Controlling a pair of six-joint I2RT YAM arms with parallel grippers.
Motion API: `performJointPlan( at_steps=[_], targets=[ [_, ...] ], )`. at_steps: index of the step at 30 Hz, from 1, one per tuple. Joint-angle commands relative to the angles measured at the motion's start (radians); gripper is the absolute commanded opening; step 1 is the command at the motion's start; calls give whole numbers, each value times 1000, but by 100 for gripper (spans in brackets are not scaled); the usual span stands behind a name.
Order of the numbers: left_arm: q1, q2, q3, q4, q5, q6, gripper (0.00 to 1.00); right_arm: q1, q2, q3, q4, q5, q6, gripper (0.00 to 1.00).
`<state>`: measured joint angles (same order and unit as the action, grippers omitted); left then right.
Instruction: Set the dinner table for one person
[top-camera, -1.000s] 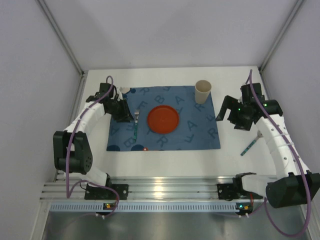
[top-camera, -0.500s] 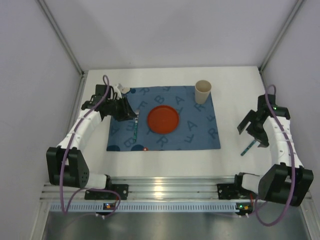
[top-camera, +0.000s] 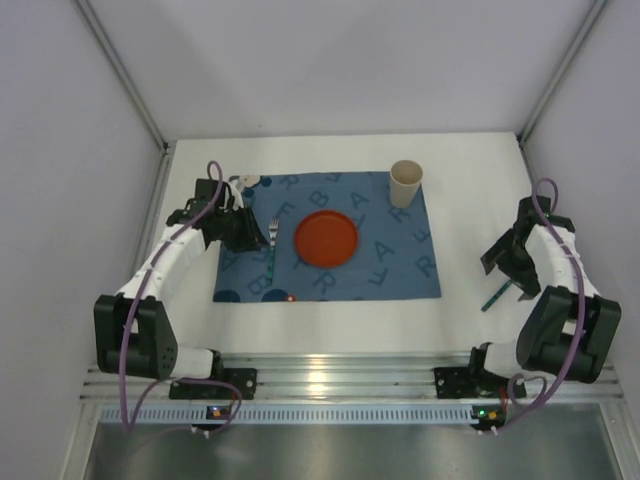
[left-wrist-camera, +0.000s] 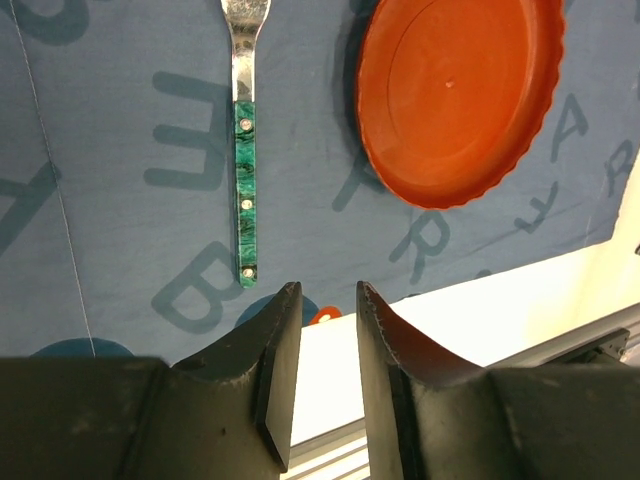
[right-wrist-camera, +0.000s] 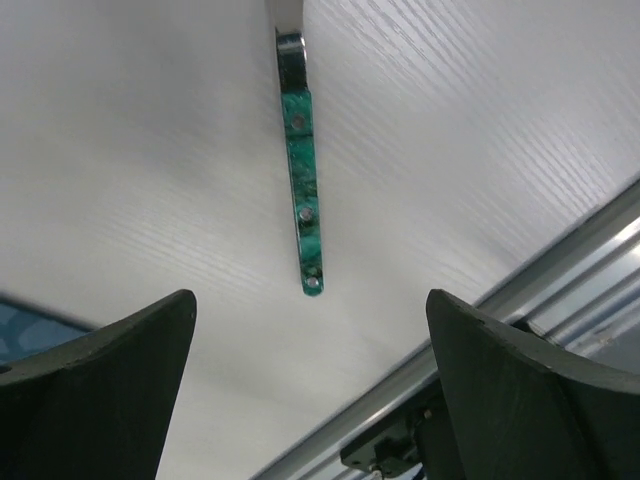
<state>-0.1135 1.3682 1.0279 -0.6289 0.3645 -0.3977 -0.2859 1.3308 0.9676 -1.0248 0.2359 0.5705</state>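
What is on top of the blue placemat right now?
A green-handled fork, an orange plate and a beige cup. The left gripper hides part of the left edge of the placemat.

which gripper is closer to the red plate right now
Left. The left gripper sits over the placemat, next to the fork lying left of the red plate. The right gripper is well off the placemat, above a green-handled utensil on the table.

table (top-camera: 330, 320) was white, faint grain. mat (top-camera: 390, 270) blue, darker letters. plate (top-camera: 326, 238) orange-red. cup (top-camera: 405, 182) beige. fork (left-wrist-camera: 244, 190) and right utensil (right-wrist-camera: 303, 195) had marbled green handles.
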Motion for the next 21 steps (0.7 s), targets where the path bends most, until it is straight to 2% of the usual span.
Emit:
performJointPlan(
  at_steps=[1, 5, 8, 9, 15, 21],
  targets=[
    [-21, 31, 52, 23, -21, 10, 34, -15, 60, -23, 141, 17, 35, 98],
    [-43, 35, 61, 12, -38, 17, 33, -15, 155, -26, 228, 40, 55, 91],
    [-51, 25, 55, 8, -47, 20, 33, -15, 218, -9, 252, 71, 58, 82],
    [-52, 20, 54, 6, -52, 22, 33, -15, 229, -4, 253, 80, 58, 76],
    [-54, 23, 66, -14, -73, 34, 33, -33, 265, 10, 270, 147, 22, 58],
    [-54, 40, 92, -32, -93, 43, 32, -97, 260, -72, 319, 158, -23, 47]
  ],
)
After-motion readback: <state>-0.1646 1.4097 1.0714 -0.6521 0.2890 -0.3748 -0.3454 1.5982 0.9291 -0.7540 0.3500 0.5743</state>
